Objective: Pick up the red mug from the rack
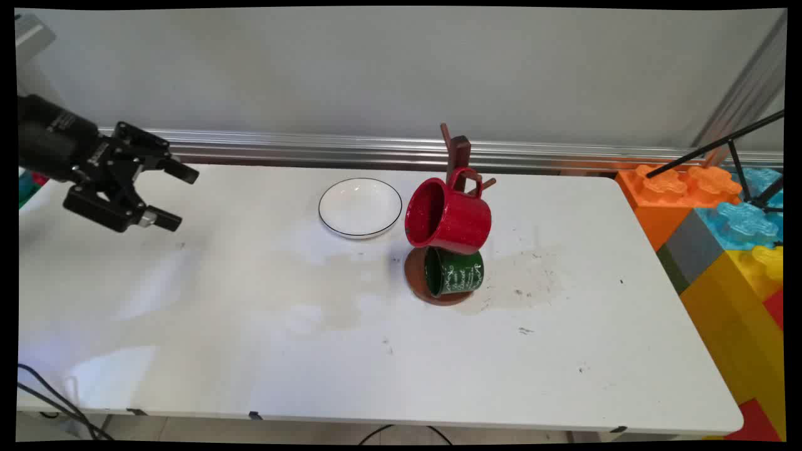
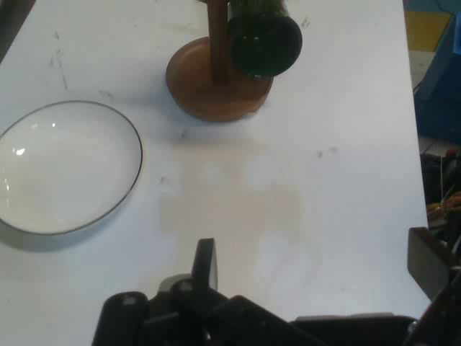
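Note:
My black gripper (image 1: 178, 197) hangs open above the table's far left, holding nothing, its fingers pointing right. A wooden mug tree (image 1: 460, 164) stands right of centre on a round brown base (image 2: 216, 90). A red mug (image 1: 448, 216) hangs from an upper peg, mouth facing left. Below it hangs a green mug (image 1: 454, 271) with white lettering, which also shows in the hand view as the green mug (image 2: 263, 36). A white plate (image 1: 359, 207) with a thin dark rim lies left of the tree, seen in the hand view as the white plate (image 2: 65, 167) at the left.
The white table (image 1: 313, 351) carries faint stains and scuff marks. Large coloured toy blocks (image 1: 720, 232) stand off its right end, with a black tripod leg (image 1: 714, 147) above them. A metal rail (image 1: 313, 150) runs along the wall behind. Cables hang at the near left corner.

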Motion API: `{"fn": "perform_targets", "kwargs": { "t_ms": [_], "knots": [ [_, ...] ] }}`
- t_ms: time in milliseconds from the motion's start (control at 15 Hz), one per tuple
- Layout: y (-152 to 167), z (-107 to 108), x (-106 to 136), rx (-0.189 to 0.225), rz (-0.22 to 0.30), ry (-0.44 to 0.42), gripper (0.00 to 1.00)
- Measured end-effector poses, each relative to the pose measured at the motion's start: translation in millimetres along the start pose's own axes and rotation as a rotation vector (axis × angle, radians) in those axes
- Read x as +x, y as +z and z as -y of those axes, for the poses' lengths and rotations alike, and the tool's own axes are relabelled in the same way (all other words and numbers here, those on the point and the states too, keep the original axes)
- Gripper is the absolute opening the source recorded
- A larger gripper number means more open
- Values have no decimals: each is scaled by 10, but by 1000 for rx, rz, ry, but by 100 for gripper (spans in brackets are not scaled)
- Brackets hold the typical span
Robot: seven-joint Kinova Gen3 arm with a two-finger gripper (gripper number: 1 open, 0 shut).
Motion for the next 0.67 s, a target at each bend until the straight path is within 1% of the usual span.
{"fn": "perform_targets", "kwargs": {
  "t_ms": [133, 400, 533, 667],
  "knots": [
    [43, 38, 135, -8, 5, 6, 100],
    [131, 89, 517, -13, 5, -17, 100],
    [211, 93, 786, -15, -1, -39, 100],
    [292, 81, 988, -14, -7, -58, 100]
  ]
}}
